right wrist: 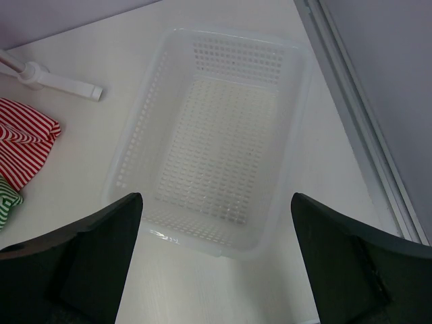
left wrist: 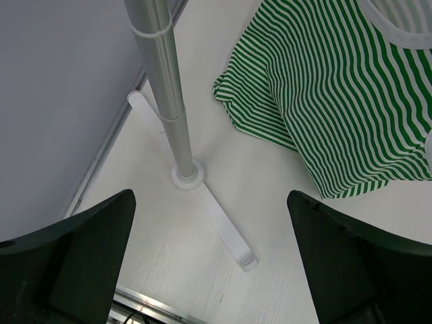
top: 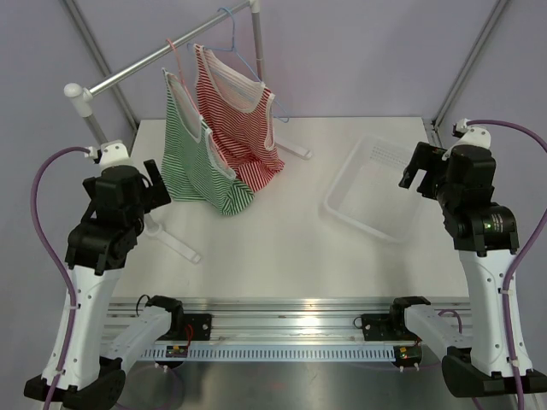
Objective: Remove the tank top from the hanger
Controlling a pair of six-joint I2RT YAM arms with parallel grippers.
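Hanging green tank top [top: 190,162] rests its hem on the table [top: 291,248].

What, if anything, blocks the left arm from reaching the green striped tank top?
Probably nothing, so likely yes: the open left gripper hangs close beside the green tank top with nothing between them, and the rack pole stands off to one side.

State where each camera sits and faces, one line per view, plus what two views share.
Top external: above and behind the arms, facing down; both arms show, left gripper and right gripper open, green tank top hanging.
Left wrist: on the left arm, facing down at rack pole and green tank top; own fingers show.
Right wrist: facing down into basket; own fingers show.
Shared: top external and left wrist both show the green tank top.
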